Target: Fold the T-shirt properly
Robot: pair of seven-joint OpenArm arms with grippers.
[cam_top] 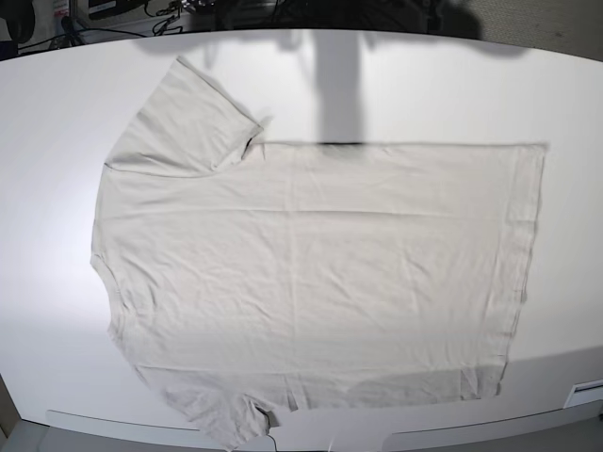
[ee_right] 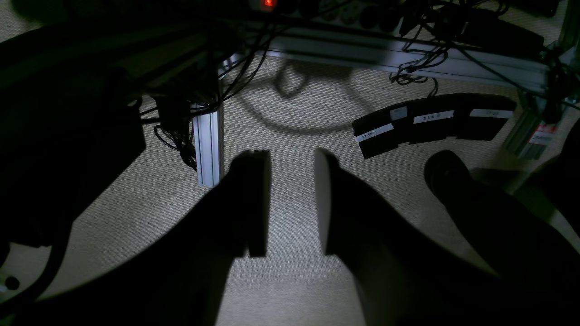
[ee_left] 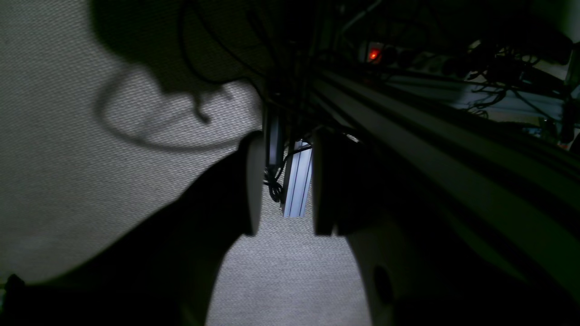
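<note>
The off-white T-shirt (cam_top: 311, 273) lies spread flat on the white table (cam_top: 424, 85). Its neck side is at the left and its hem at the right. One sleeve (cam_top: 184, 122) points to the far left. The other sleeve (cam_top: 221, 414) reaches the near edge. Neither gripper shows in the base view. My left gripper (ee_left: 287, 190) is open and empty, facing carpet below the table. My right gripper (ee_right: 292, 203) is also open and empty over carpet. The shirt does not show in either wrist view.
Under the table are an aluminium frame leg (ee_right: 208, 145), hanging cables (ee_right: 181, 136) and a power strip with a red light (ee_right: 268, 3). Black foot pedals (ee_right: 430, 120), one labelled START, lie on the carpet. A dark shoe (ee_right: 453, 176) is beside them.
</note>
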